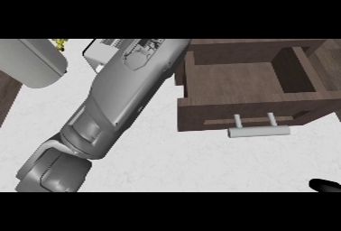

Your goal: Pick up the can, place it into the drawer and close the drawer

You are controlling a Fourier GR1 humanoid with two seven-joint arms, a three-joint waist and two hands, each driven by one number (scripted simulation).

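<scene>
A grey rounded object sits at the desk's far left corner, with a small yellow thing just beyond it at the far edge. The desk itself is white and faintly marbled, and a strip of dark wood shows along its left edge.

The left forearm crosses the left half of the view, rising from the near left corner toward the far edge. Its hand lies past the top of the view, so whether those fingers are spread, pressed together or pinching anything cannot be told. Beside the forearm's far end, a white boxy object with grey parts rests near the far edge.

Right of the forearm stands the brown wooden drawer, pulled open toward the near side, its inside bare where it shows. A pale bar handle juts from its front panel on two posts.

At the near right corner, only a black tip of the right hand shows; its pose cannot be told.

The can appears nowhere in view, so its place relative to either hand cannot be given. No labels or writing can be read.
</scene>
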